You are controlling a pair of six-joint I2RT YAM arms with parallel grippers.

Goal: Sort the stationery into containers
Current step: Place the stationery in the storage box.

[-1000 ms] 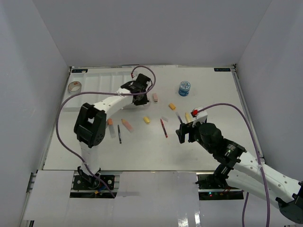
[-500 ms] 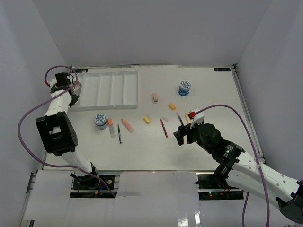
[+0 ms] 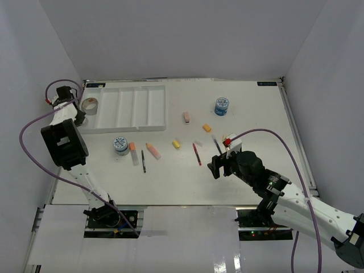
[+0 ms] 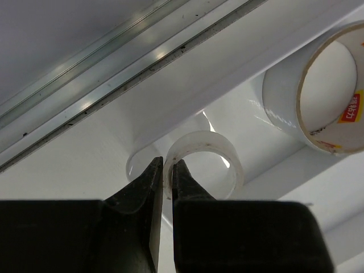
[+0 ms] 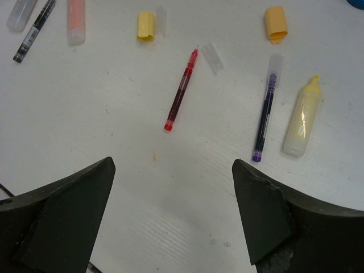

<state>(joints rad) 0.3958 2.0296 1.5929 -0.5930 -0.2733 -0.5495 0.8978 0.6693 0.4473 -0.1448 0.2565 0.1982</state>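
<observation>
Obs: left hand (image 4: 168, 165) clenched on the wall of a small clear tape roll (image 4: 200, 140), just beside the larger tape roll (image 4: 284, 96), at 9 o'clock of the tray (image 3: 126, 108). The right hand (image 5: 173, 170) is released, spread above the surface (image 5: 114, 142). At its 12 o'clock, red pen (image 5: 181, 91) and purple pen (image 5: 265, 116) lie loose.

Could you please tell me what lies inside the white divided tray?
No stationery but tape shows inside the white divided plastic tray. A brown-cored tape roll sits at its left edge, where the left arm hides a little.
</observation>
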